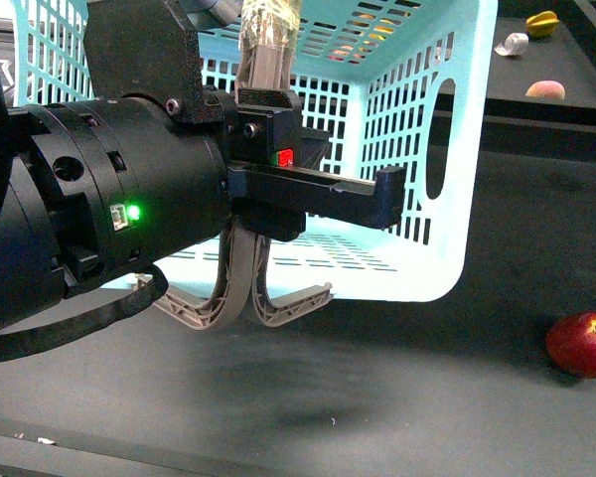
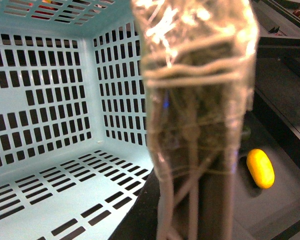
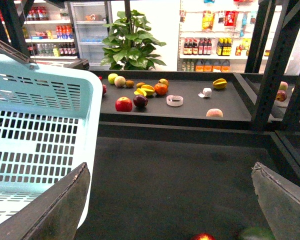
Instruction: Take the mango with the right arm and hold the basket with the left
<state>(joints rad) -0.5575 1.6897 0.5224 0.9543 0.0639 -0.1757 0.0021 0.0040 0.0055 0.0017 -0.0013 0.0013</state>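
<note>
The light-turquoise basket (image 1: 397,129) hangs tilted above the dark table, its slotted floor facing the front camera. My left gripper (image 1: 268,174), on the thick black arm with a green light and a red mark, is shut on the basket's two grey-brown handles (image 1: 240,288). In the left wrist view the tape-wrapped handles (image 2: 200,125) fill the middle and hide the fingers. The yellow mango (image 2: 260,168) lies on the dark table beyond them, outside the basket. My right gripper (image 3: 175,200) is open and empty above the table, beside the basket (image 3: 40,125). The mango does not show in that view.
A red round fruit (image 1: 581,343) lies on the table at the front right; it also shows below my right gripper (image 3: 203,236), next to a green object (image 3: 255,234). A raised back shelf (image 3: 190,107) holds several fruits. Black frame posts (image 3: 270,65) stand at the right.
</note>
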